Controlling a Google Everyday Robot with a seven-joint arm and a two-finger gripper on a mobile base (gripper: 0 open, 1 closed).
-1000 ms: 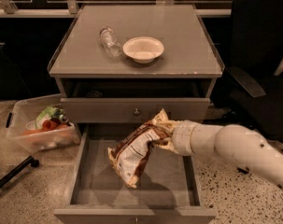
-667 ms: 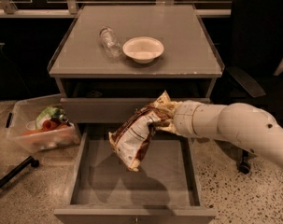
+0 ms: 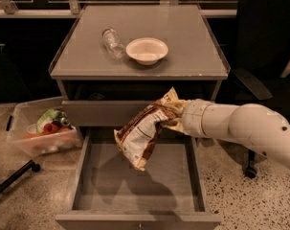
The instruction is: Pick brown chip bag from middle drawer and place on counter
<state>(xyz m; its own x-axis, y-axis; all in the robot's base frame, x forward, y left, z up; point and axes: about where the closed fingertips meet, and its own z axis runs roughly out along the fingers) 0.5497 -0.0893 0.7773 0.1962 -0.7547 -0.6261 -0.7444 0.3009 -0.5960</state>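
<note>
**Chip bag held in the air above the open drawer**

The gripper (image 3: 177,120) sits at the end of the white arm (image 3: 240,128), which reaches in from the right, in front of the cabinet and below the level of its top. It is clamped on the upper end of the brown chip bag (image 3: 142,135); its tips are buried in the crumpled foil, and the bag hangs from nothing else.

The bag slants down and to the left from that grip, with its white label panel facing the camera and its lower crimped end pointing at the drawer. It is clear of every surface, hanging over the rear half of the middle drawer (image 3: 149,190) and throwing a shadow on the grey floor. The drawer is pulled well out towards the camera.

Behind the bag is the closed grey front of the drawer above (image 3: 96,113), and over that a dark open slot under the top. The counter (image 3: 187,42) carries a white bowl (image 3: 147,50) near its middle and a clear plastic bottle (image 3: 112,42) lying just to the bowl's left, close but apart from it.

On the speckled floor (image 3: 250,200) to the left of the cabinet stands a clear plastic bin (image 3: 17,126) with colourful items inside. A dark office chair (image 3: 264,47) stands to the right, behind the arm.
</note>
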